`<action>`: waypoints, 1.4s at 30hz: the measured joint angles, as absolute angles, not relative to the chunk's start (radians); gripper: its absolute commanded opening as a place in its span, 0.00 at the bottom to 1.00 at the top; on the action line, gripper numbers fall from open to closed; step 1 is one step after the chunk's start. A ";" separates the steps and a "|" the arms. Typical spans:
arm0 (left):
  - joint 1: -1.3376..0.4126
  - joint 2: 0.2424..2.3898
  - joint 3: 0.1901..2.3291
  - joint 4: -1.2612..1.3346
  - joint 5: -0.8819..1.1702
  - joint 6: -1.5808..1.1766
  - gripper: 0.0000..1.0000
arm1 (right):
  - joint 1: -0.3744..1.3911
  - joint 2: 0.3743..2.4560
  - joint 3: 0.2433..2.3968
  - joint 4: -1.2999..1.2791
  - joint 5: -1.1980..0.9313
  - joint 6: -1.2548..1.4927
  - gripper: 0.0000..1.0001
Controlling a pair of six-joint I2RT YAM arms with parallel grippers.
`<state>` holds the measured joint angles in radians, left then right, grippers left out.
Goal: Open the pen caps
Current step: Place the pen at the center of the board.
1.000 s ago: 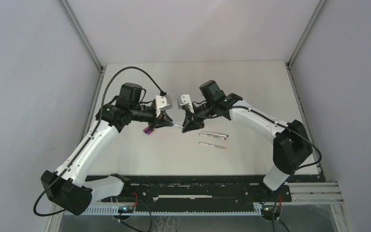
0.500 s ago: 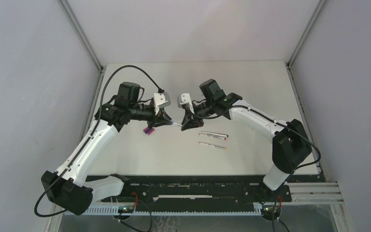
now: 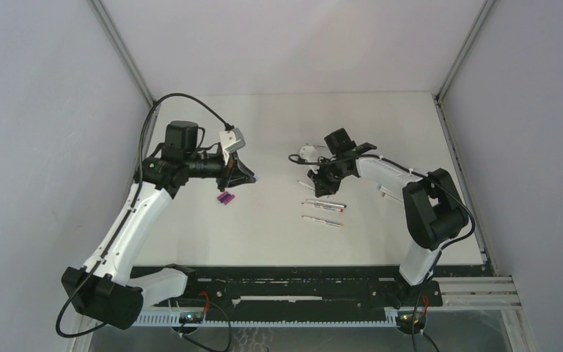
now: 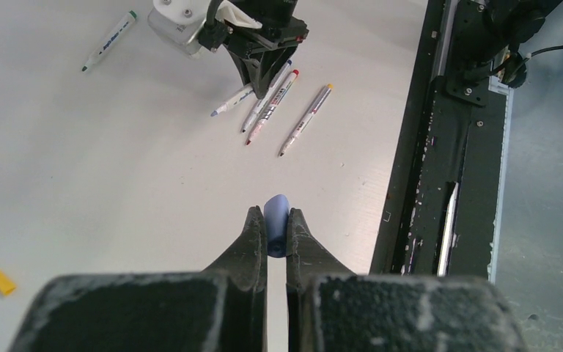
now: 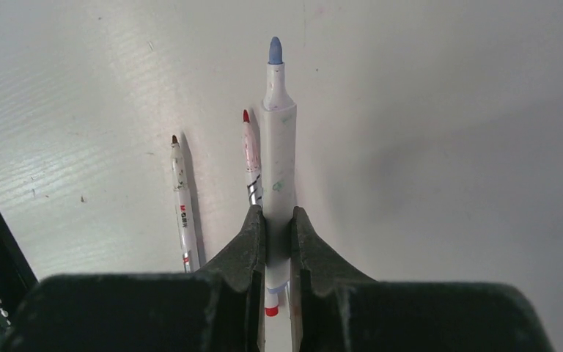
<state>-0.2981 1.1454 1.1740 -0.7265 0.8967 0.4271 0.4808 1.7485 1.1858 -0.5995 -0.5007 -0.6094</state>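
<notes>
- The table (image 3: 278, 235) bears the red-tipped pen (image 3: 324, 204), uncapped, near its middle.
- The left gripper (image 4: 276, 220), well left of the red-tipped pen, is pressed onto a blue cap (image 4: 276, 209).
- The right gripper (image 5: 278, 220), just beside the red-tipped pen, pinches a blue-tipped pen (image 5: 279, 147) with its tip bared.
- The purple and magenta caps (image 3: 225, 198) lie together, well left of the red-tipped pen.

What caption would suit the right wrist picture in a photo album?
Right jaws grip a bared blue-tipped pen over a red-tipped pen and a brown-tipped pen on the table.
</notes>
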 measured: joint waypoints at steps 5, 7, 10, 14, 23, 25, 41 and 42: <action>-0.298 1.145 1.174 -0.722 0.897 0.420 0.00 | 0.493 1.745 1.186 -0.598 -0.494 -0.604 0.00; -0.298 1.145 1.174 -0.719 0.894 0.419 0.00 | 0.493 1.745 1.186 -0.598 -0.494 -0.603 0.00; -0.298 1.144 1.174 -0.717 0.885 0.418 0.00 | 0.490 1.745 1.186 -0.598 -0.494 -0.601 0.00; -0.296 1.140 1.174 -0.707 0.824 0.418 0.00 | 0.480 1.743 1.186 -0.595 -0.473 -0.591 0.00; -0.229 1.120 1.174 -0.701 0.679 0.441 0.00 | 0.430 1.703 1.187 -0.595 -0.362 -0.585 0.00; -0.199 1.119 1.169 -0.701 0.666 0.450 0.00 | 0.424 1.691 1.187 -0.594 -0.329 -0.586 0.00; -0.070 1.038 0.989 -0.657 0.691 0.473 0.00 | 0.431 1.738 1.325 -0.570 -0.071 -0.674 0.00; -0.070 1.023 0.981 -0.650 0.694 0.473 0.00 | 0.427 1.764 1.361 -0.580 -0.062 -0.686 0.00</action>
